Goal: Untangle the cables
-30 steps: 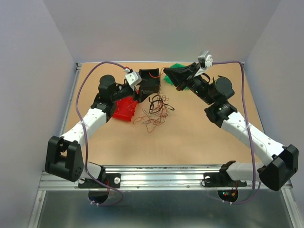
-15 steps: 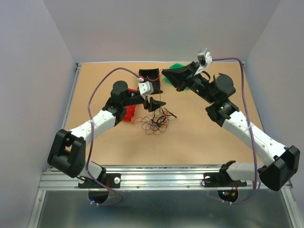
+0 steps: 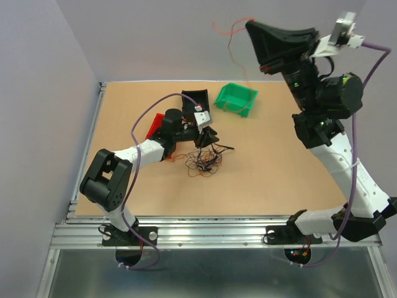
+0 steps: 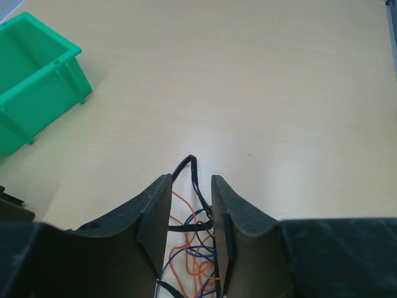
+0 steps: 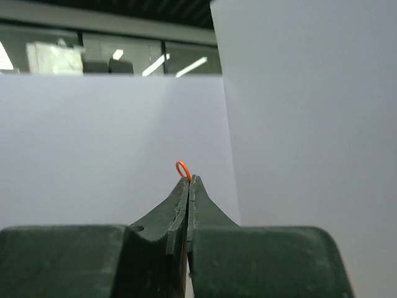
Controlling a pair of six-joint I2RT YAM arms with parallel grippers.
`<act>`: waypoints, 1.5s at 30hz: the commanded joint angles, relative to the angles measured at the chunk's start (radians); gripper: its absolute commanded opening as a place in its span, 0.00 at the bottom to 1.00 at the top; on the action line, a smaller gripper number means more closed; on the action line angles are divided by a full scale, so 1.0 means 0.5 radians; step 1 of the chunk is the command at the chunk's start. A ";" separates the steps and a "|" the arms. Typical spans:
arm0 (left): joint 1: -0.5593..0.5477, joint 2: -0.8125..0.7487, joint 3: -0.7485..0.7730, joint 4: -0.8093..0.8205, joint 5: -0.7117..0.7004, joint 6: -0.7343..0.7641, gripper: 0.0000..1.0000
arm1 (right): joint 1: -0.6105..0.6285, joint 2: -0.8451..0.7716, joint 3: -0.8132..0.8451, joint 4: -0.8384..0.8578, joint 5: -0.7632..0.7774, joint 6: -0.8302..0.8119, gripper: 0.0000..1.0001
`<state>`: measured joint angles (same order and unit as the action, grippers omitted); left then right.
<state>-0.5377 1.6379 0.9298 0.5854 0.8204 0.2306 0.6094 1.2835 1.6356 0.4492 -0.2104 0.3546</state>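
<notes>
The cables (image 3: 201, 160) lie as a loose tangle of thin orange, blue and black wires on the brown table. My left gripper (image 3: 208, 138) stands right over the tangle's far edge. In the left wrist view its jaws (image 4: 190, 180) have narrowed but still show a gap. Several of these cables (image 4: 192, 236) show on the table through that gap, and a black loop pokes out past the tips. My right gripper (image 3: 248, 25) is raised high above the table's far side, shut on one orange cable (image 3: 231, 37). A small loop of that cable (image 5: 182, 167) curls out at the tips of the right gripper (image 5: 188, 179).
A green bin (image 3: 236, 98) sits at the back of the table, also seen at the left wrist view's upper left as the green bin (image 4: 31, 81). A black bin (image 3: 195, 99) stands just behind the left gripper. A red bin (image 3: 155, 124) lies partly under the left arm.
The right arm has swung up high, lifting an orange cable out of the pile. The left arm moved right from the red bin onto the tangle, and its jaws narrowed.
</notes>
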 commanded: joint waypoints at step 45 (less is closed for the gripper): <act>0.523 -0.438 -0.099 0.112 -0.668 -0.345 0.55 | -0.630 1.360 0.058 0.212 0.476 -0.197 0.01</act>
<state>-0.2737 1.4696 0.8913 0.5941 0.4839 0.0578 0.3099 1.9545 1.7096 0.4618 0.0437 0.2447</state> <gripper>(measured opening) 0.549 0.012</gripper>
